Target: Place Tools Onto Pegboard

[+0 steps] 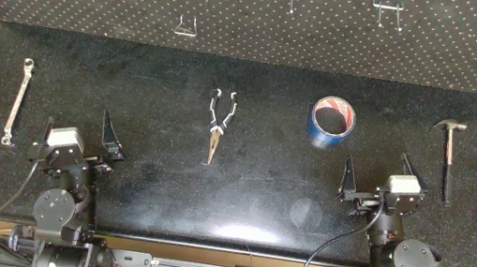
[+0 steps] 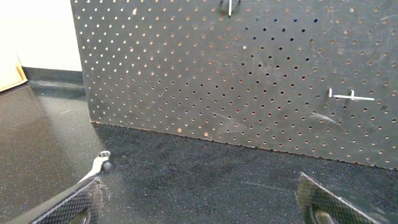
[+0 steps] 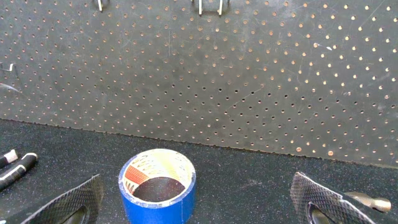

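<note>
1. Two arms are sitting folded low over their bases at the near edge of the black table (image 1: 155,183), both facing the pegboard (image 1: 257,8).
2. Left gripper (image 1: 77,121) is holding its fingers spread wide apart, gripping nothing. The wrench (image 1: 16,102) is lying just to its left, running lengthwise toward the pegboard.
3. Right gripper (image 1: 374,161) is likewise keeping its fingers parted and empty, pointing at the blue tape roll (image 1: 331,121), which is resting with its opening up. The hammer (image 1: 448,157) is lying just to its right.
4. Pliers (image 1: 218,129) are lying between the arms, handles toward the pegboard.
5. Metal hooks (image 1: 186,25) are sticking out of the pegboard, well apart from the tools.
</note>
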You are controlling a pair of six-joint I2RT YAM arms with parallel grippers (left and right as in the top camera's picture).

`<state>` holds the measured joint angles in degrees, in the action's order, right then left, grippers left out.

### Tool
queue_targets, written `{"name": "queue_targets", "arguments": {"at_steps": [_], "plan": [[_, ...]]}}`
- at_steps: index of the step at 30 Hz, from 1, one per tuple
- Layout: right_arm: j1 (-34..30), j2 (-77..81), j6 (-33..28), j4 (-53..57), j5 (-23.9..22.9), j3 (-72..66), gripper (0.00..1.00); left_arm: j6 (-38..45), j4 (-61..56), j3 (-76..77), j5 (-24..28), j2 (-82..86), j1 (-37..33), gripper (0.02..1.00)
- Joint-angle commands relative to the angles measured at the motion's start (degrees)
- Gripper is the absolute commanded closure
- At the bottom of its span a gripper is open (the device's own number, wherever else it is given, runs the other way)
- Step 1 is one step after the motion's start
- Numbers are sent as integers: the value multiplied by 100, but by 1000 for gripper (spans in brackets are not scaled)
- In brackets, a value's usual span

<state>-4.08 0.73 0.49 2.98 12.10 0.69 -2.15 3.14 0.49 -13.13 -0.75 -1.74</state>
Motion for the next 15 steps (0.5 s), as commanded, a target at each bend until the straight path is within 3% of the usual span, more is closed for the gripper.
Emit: {"name": "queue_targets", "arguments": {"at_steps": [1,11,14,15], "plan": [[-24,-68,-79,-9,-9,-46,16,74,11,-17,-146,-9,-13,25],[-24,-68,-79,-9,-9,-46,16,74,11,-17,-160,59,-13,25],[-24,-68,-79,-9,-9,-46,16,52,79,-17,595,61,-13,25],[-24,-68,-79,-9,-9,-46,16,50,74,-17,612,61,-13,25]]}}
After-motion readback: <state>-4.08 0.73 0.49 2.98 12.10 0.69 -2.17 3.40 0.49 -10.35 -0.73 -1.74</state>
